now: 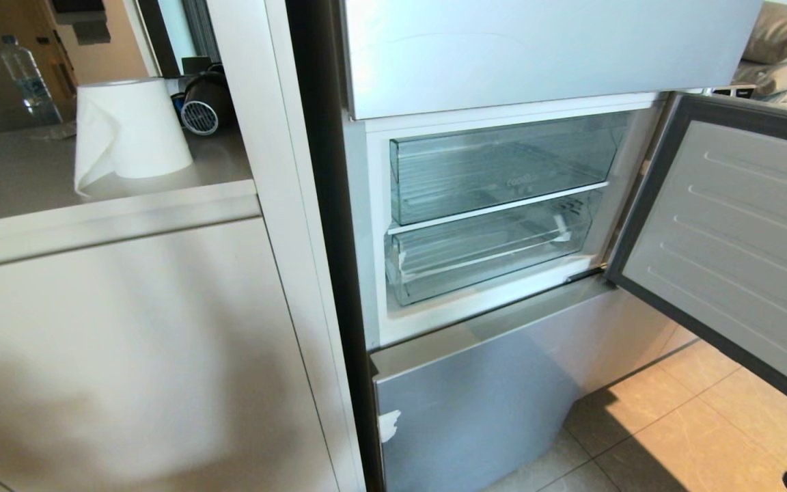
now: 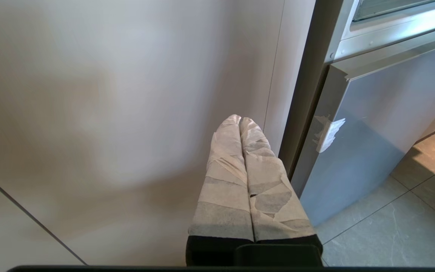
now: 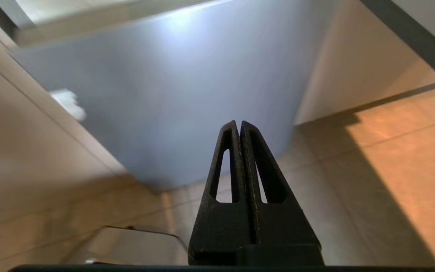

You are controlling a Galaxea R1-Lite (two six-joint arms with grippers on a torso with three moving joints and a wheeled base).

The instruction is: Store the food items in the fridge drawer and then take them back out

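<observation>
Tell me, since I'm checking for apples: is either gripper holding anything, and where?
Nothing is held: the tape-wrapped left gripper and the black right gripper are both shut on nothing.

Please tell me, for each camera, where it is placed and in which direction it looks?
Head view: high, facing down into the open fridge at the fridge drawer; hardly any of the robot shows.
Left wrist view: behind the shut left end effector, facing a cabinet.
Right wrist view: behind the shut right end effector, low over the floor.
Shared: the lower door panel.

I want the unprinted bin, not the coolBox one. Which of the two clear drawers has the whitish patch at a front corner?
The lower drawer, under the white divider; the upper drawer carries faint print.
</observation>
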